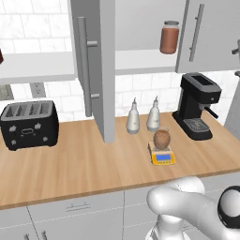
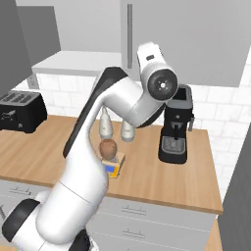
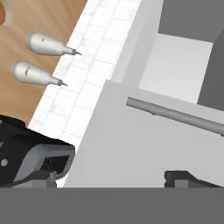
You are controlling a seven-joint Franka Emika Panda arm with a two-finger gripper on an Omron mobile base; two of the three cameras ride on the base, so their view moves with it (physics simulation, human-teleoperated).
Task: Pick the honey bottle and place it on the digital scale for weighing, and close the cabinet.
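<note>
On the wooden counter (image 1: 70,164) in the left base view, the honey bottle (image 1: 161,139) stands upright on the digital scale (image 1: 162,156), which sits toward the counter's front edge. Just behind it are 2 whitish pointed-top bottles (image 1: 133,118), side by side and near the white tiled wall (image 1: 140,89). A black coffee machine (image 1: 198,105) stands to their right and a black toaster (image 1: 29,124) far to the left. Above, the cabinet (image 1: 140,28) has 1 door (image 1: 96,65) swung out over the counter, edge toward the camera, its long bar handle (image 1: 83,65) facing left. A reddish-brown jar (image 1: 169,37) with a grey lid stands on the pale shelf inside. Grey drawer fronts run below the counter.

In the right base view, the white arm (image 2: 93,147) rises in front and bends up toward the cabinet, partly hiding the 2 bottles. The honey bottle (image 2: 108,148) rests on the scale (image 2: 113,166) beside the arm's link, with the coffee machine (image 2: 175,130) to the right.

In the hand view, the 2 dark fingertips (image 3: 183,177) stand wide apart with nothing between them, the gripper (image 3: 109,180) close to a grey cabinet door (image 3: 144,144) and its bar handle (image 3: 175,114). The pale shelf (image 3: 179,65) shows beyond, and the 2 bottles (image 3: 43,43) and tiled wall lie off to one side.
</note>
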